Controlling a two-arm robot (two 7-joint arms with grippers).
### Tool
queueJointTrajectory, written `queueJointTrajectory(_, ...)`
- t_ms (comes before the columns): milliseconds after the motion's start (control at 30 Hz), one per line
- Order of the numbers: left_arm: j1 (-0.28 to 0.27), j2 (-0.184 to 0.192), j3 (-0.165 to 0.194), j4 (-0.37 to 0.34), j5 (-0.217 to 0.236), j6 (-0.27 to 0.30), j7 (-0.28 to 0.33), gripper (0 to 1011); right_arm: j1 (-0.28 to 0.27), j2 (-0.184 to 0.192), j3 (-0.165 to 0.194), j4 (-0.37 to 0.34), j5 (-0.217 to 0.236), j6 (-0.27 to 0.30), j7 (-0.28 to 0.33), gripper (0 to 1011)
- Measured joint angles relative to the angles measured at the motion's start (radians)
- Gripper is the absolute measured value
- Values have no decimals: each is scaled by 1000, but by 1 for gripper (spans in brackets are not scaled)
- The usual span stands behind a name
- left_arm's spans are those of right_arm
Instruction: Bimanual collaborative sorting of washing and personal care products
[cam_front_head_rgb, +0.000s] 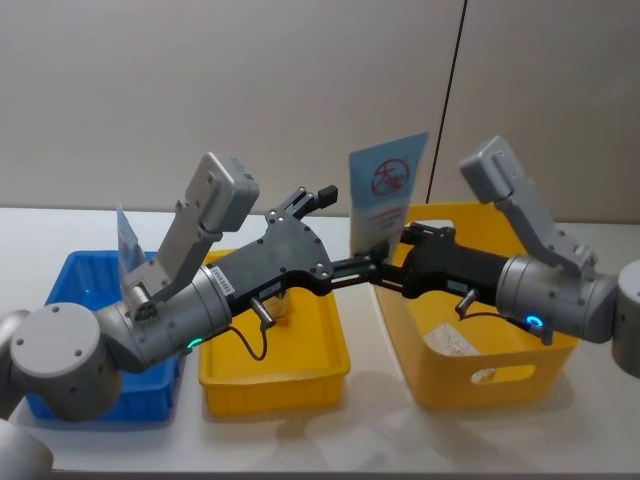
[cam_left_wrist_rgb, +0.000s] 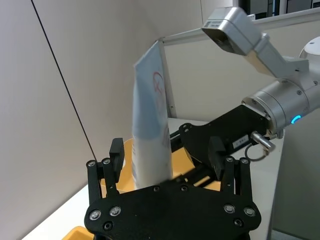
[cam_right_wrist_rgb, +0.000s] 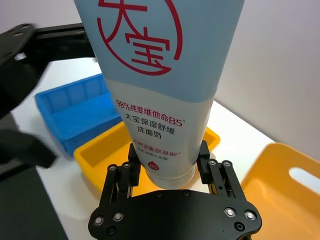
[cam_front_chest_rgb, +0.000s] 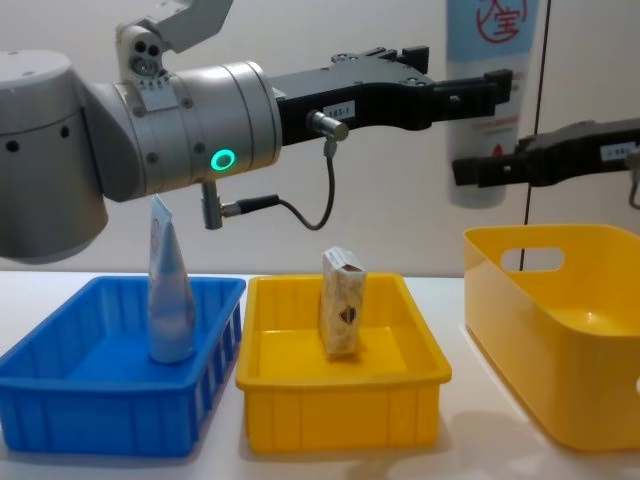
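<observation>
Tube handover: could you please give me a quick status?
Right gripper shut on tube, held upright. Left gripper open around it. Nothing in the way.

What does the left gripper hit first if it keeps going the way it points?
Most likely the tube with the red logo, held upright in the right gripper. In the left wrist view the left gripper's open fingers already flank it; the head view agrees. Depth is uncertain, so contact distance is unclear.

Even, soft overhead light, bright enough throughout; faint diffuse shadows under the yellow bins on the table, no harsh glare, background wall slightly soft, near arm housing blurred at the left wrist view's edge.
</observation>
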Motion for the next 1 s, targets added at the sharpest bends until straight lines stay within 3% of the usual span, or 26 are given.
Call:
queueJointTrajectory(533, 0, 0, 0, 0, 0, 0, 0, 1001, -10, -42, 82, 29, 44, 130, -171, 628)
queueJointTrajectory(1000, 0, 0, 0, 0, 0, 0, 0, 1001, 7, -77, 121, 81, 26, 243, -346, 629)
